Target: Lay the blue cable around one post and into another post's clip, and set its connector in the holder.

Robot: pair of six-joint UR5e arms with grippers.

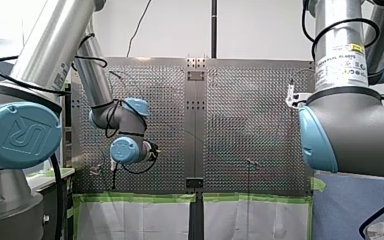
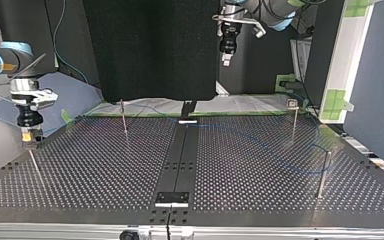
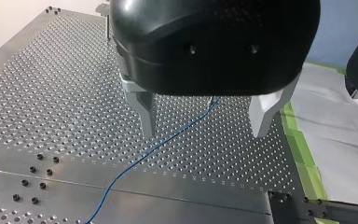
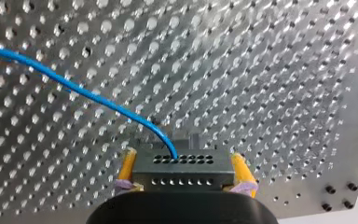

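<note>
Yellow-padded right tool (image 4: 184, 167) pinches the connector (image 4: 182, 176) of the blue cable (image 4: 74, 91); left tool (image 3: 204, 133) hangs spread.

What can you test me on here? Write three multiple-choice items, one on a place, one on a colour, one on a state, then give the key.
1. Where is the dark grey perforated connector block?
A) lying on green tape
B) between my right gripper's yellow pads
C) hung on a post

2. What colour is the thin cable?
A) red
B) white
C) blue

3. How is my left gripper?
A) open above the perforated metal table
B) shut on the cable
C) shut on a post

Key: 1 B, the pads clamp its sides; 2 C, blue in both wrist views; 3 A, its fingers stand apart, holding nothing.
</note>
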